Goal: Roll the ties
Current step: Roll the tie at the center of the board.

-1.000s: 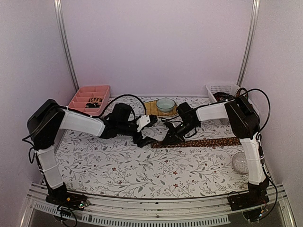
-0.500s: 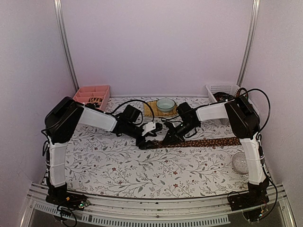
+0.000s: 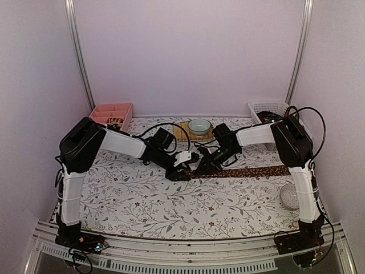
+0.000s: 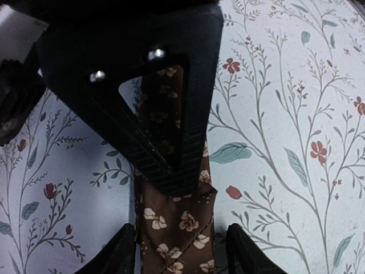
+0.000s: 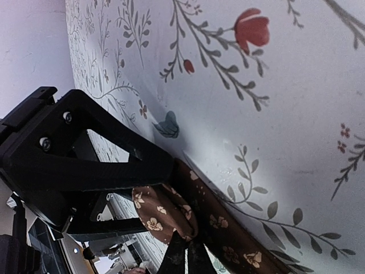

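Observation:
A dark brown tie (image 3: 251, 170) with small pale flowers lies flat across the floral table, running right from the centre. Its left end is curled over into a small fold (image 5: 165, 211). My right gripper (image 3: 201, 166) is shut on that fold, its tips (image 5: 187, 257) pinching the fabric. In the left wrist view my left gripper (image 4: 181, 254) straddles the tie's end (image 4: 177, 222), jaws open, one finger either side with a slim gap on the right. The right gripper's black finger (image 4: 142, 97) presses the tie just beyond. The left gripper (image 3: 183, 171) faces the right one.
A pink compartment tray (image 3: 108, 116) with something dark in it stands at the back left. A white basket (image 3: 268, 108) is at the back right. A teal bowl (image 3: 199, 126) rests on a yellowish woven mat (image 3: 181, 131). A clear ball (image 3: 290, 196) lies near the right arm.
My left arm has swung right and down to the tie's left end, and its jaws have narrowed around the fabric. The right gripper has stayed shut on the fold.

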Motion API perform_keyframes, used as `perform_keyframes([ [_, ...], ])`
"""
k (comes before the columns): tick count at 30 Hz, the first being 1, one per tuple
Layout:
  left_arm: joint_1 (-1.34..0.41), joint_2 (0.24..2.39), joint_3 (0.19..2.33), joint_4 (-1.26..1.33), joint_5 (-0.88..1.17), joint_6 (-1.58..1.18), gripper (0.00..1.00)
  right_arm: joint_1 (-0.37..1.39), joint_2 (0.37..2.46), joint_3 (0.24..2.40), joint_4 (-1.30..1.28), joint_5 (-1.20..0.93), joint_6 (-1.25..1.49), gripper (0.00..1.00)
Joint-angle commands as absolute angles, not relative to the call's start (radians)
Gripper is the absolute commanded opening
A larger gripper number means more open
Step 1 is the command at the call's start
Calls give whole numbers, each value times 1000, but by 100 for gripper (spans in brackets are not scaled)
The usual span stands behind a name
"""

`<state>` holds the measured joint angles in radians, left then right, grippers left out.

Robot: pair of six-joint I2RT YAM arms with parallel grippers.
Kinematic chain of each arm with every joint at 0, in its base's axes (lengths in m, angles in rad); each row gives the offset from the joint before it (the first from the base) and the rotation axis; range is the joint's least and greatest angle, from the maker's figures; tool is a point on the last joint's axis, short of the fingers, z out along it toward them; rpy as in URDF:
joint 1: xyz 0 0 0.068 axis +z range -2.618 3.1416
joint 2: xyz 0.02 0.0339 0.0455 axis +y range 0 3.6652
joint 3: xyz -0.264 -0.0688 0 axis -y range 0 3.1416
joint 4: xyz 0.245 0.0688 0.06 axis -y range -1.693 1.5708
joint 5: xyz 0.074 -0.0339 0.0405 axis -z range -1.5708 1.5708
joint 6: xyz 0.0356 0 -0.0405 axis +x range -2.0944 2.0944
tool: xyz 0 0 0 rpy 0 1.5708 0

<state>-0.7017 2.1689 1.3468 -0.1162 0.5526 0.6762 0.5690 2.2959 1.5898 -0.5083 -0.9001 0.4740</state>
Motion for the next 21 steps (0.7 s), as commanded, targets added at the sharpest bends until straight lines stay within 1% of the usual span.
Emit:
perform_keyframes([
  [1,-724,2202,1381,-157,543,689,51,565,2330,1585,-502,-916,474,0],
  [4,-729,2209,1391,-167,542,693,39,564,2330,1588,-502,-917,474,4],
  [5,-729,2209,1391,-167,541,693,31,565,2330,1589,-502,-919,473,6],
  [6,-730,2207,1390,-167,539,690,28,565,2329,1590,-503,-918,473,10],
  [8,-730,2201,1386,-170,535,684,26,564,2326,1593,-504,-915,471,17],
  [9,-729,2195,1383,-169,533,680,26,564,2323,1593,-506,-915,469,18],
  [10,-731,2192,1380,-171,530,679,22,564,2321,1595,-506,-915,468,19],
  [13,-733,2183,1374,-189,514,679,21,564,2317,1603,-510,-918,467,19],
  [15,-737,2178,1374,-209,494,678,24,564,2313,1606,-511,-918,465,19],
  [21,-741,2137,1345,-228,456,639,31,565,2308,1605,-512,-895,459,7],
])
